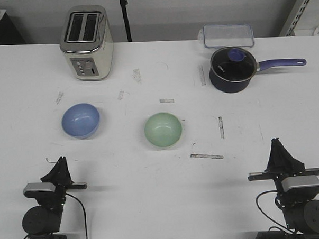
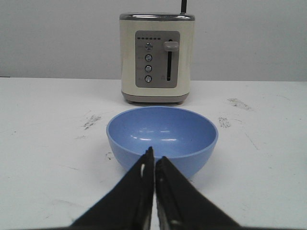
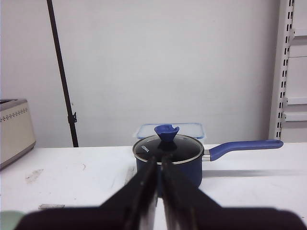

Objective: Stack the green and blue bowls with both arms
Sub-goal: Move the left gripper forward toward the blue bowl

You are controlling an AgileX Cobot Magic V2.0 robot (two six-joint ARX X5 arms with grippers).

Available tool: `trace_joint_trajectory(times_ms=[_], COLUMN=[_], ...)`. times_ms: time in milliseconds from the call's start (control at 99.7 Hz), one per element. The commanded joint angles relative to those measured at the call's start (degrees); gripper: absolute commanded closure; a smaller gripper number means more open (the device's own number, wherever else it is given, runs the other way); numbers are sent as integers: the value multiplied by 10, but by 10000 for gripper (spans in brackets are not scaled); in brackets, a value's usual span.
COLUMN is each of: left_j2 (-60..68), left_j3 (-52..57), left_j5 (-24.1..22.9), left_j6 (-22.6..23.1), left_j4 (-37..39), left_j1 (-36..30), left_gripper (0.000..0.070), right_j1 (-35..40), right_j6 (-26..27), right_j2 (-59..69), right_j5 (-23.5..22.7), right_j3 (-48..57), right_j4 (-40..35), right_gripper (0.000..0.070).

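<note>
In the front view, a white table (image 1: 163, 204) is seen with the toaster (image 1: 86, 43) at its far left. The blue bowl (image 1: 80, 120) is placed nearer the robot than the toaster, almost straight in front of it, upright and empty. The green bowl (image 1: 163, 130) is set to the right of the blue bowl, well apart from it and farther from the toaster. A saucepan (image 1: 232, 68) with a glass lid is found far to the right of the toaster, its handle pointed right, and a clear box (image 1: 228, 35) is seen just behind it. The left gripper (image 1: 60, 165) is held at the near edge, on the toaster's side, nothing between its fingers, which are drawn together. The right gripper (image 1: 278, 146) is held at the near right, likewise closed and empty.

In the left wrist view, the left gripper (image 2: 153, 160) is shown with its fingers pressed together, nothing held. The blue bowl (image 2: 162, 136) is seen just beyond the tips, in front of the toaster (image 2: 157, 57).

In the right wrist view, the right gripper (image 3: 158, 167) is shown closed and empty, in line with the saucepan (image 3: 170, 155). An edge of the toaster (image 3: 14, 129) is seen at the side.
</note>
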Motion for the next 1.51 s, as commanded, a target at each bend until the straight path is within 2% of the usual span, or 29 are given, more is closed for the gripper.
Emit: trace_joint_trajectory(times_ms=[0, 361, 542, 622, 893, 1124, 1495], left_j2=[-1, -1, -1, -1, 23, 125, 380], left_j3=[-12, -12, -11, -9, 57, 158, 344], left_j5=[0, -5, -10, -10, -10, -3, -3], left_j6=[1, 4, -31, -31, -23, -17, -14], left_j4=[7, 10, 34, 47, 36, -9, -75], left_j1=[-1, -1, -1, -1, -1, -1, -1], left_gripper=[697, 698, 698, 698, 698, 698, 698], right_j1=[0, 0, 0, 0, 0, 0, 0], right_j6=[5, 5, 5, 5, 5, 5, 5], right_j2=[-1, -1, -1, -1, -1, -1, -1], right_j5=[0, 0, 0, 0, 0, 0, 0], right_j3=[2, 2, 2, 2, 2, 2, 2], right_j4=[4, 4, 4, 4, 4, 4, 4], right_gripper=[694, 694, 694, 694, 694, 694, 694])
